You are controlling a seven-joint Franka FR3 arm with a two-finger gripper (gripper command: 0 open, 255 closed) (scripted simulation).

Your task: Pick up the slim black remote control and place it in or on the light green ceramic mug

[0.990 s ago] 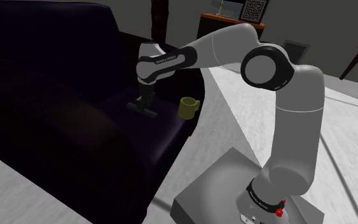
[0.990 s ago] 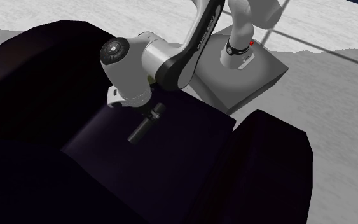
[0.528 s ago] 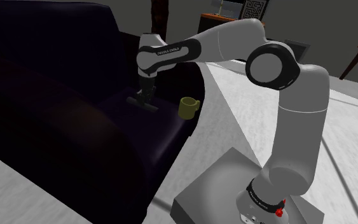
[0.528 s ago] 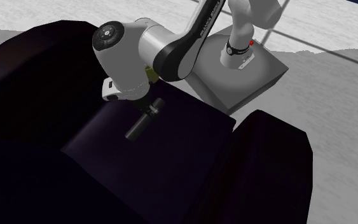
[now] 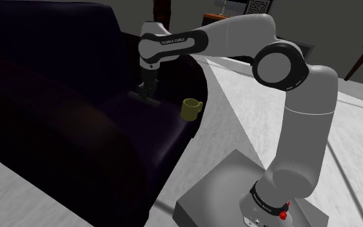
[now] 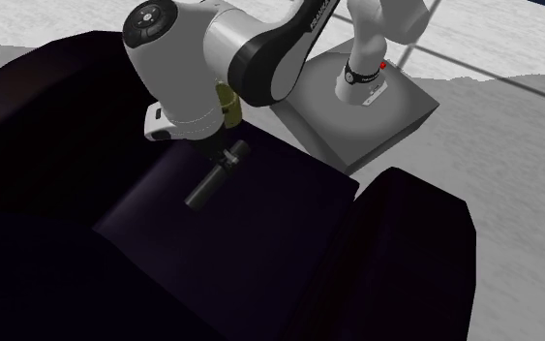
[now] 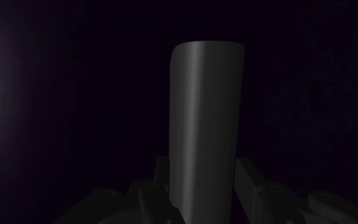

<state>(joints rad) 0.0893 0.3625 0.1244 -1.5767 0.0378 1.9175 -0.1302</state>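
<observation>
Between clamped jaws, grips slim dark remote [image 6: 212,182] above sofa seat [image 6: 260,232]; pickup done, drop at green mug [image 5: 190,108] pending.

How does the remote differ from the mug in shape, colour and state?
Shape: the remote is long and slim; the mug is short and round, with a handle. Colour: the remote is dark grey to black; the mug is yellowish green. State: the end effector is shut on the remote; the mug stands upright and free on the sofa seat. Both are over the same sofa seat.
</observation>
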